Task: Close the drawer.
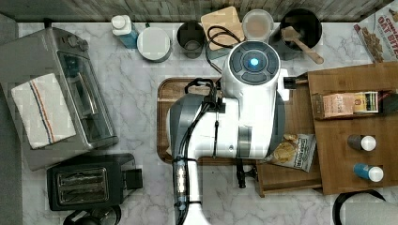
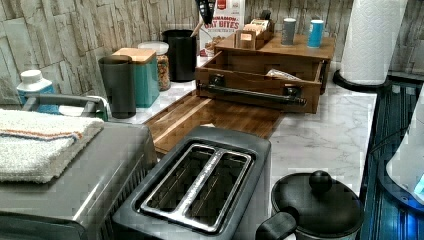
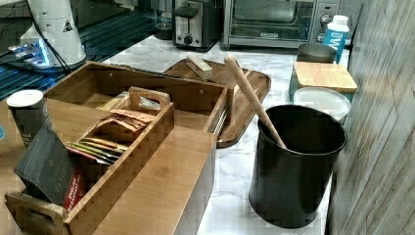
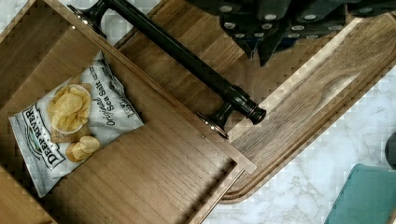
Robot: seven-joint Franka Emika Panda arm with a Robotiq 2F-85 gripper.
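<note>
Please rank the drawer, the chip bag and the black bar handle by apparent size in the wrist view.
1. drawer
2. chip bag
3. black bar handle, long but thin, so its place under the bag is unsure.

White-grey marble surface (image 1: 141,93); grey stacked-stone wall (image 2: 60,35) behind; weathered wood-plank wall (image 3: 381,98) beside black pot.
</note>
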